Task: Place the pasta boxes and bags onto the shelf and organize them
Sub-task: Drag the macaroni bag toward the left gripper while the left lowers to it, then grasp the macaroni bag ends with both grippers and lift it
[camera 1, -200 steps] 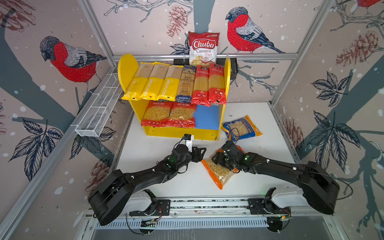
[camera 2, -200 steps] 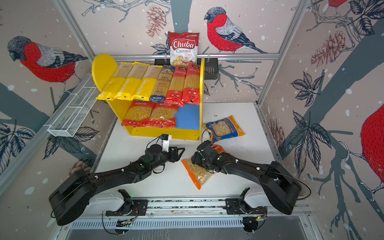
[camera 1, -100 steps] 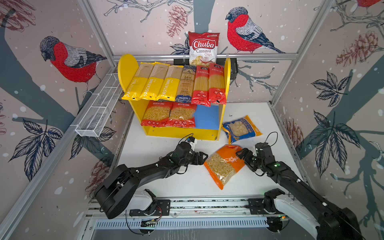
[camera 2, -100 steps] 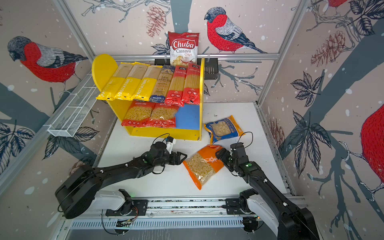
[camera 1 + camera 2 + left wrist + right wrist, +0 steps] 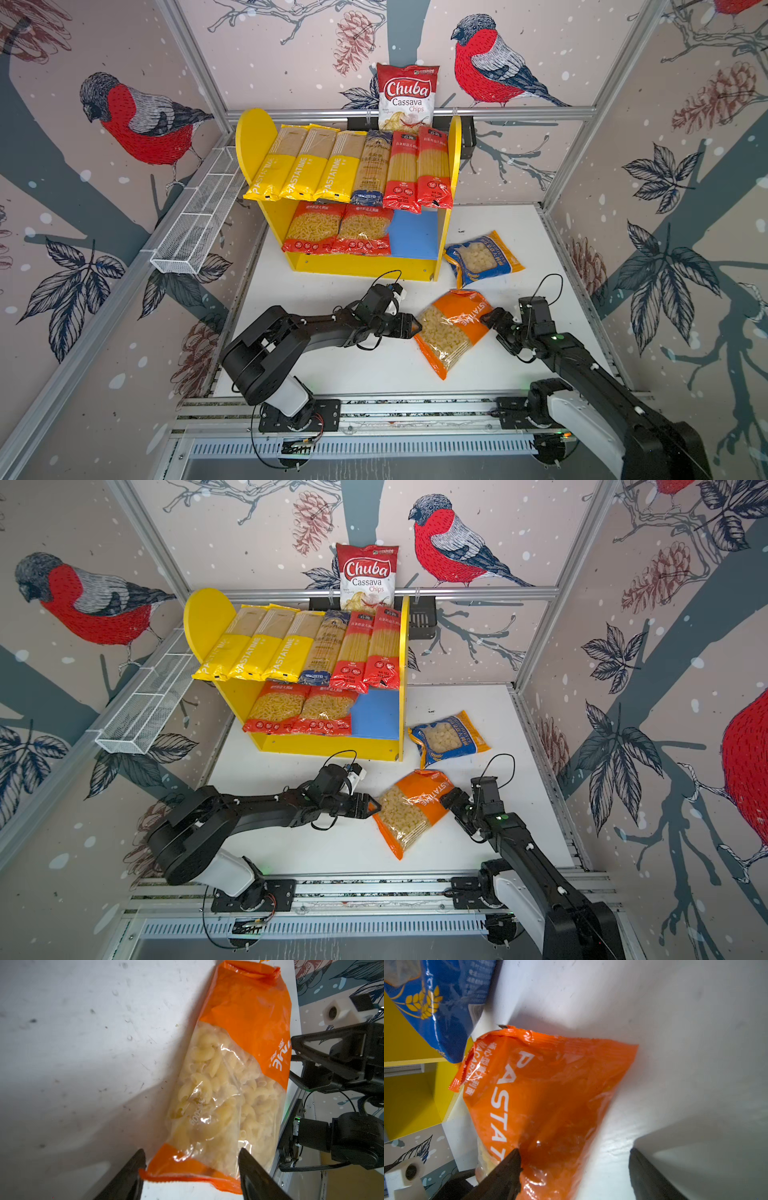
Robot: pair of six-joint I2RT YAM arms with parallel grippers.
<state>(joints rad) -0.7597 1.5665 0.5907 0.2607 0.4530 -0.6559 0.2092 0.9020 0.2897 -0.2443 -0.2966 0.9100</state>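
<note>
Black arms (image 5: pixel 316 328), white bases (image 5: pixel 291 397), looped cables (image 5: pixel 556 275)

A robot test cell in a lab: aluminium frame (image 5: pixel 519 111), bird-printed wall panels (image 5: pixel 83 291), white tabletop (image 5: pixel 299 299), base rail (image 5: pixel 415 405).

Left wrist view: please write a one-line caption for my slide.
Open left-arm jaws flank the sealed end of an orange macaroni bag on the white table.
</note>
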